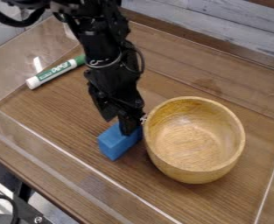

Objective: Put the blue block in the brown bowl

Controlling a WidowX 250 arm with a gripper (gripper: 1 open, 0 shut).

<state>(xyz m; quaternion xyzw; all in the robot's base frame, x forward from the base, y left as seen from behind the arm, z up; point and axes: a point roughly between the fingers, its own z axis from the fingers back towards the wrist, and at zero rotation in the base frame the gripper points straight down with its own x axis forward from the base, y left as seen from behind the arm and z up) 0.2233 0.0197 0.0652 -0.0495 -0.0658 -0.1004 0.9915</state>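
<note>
The blue block [118, 143] lies flat on the wooden table, just left of the brown bowl [195, 138] and outside it. The bowl stands upright with nothing inside. My gripper [120, 122] points straight down right above the block's far end. Its black fingers [105, 110] are spread apart, so it is open, and their tips sit at the block's top edge. The arm hides the table behind the block.
A green-and-white marker [53, 73] lies at the far left of the table [57, 122]. A clear plastic wall [34, 162] runs along the front and left edges, with the table's near edge just beyond it.
</note>
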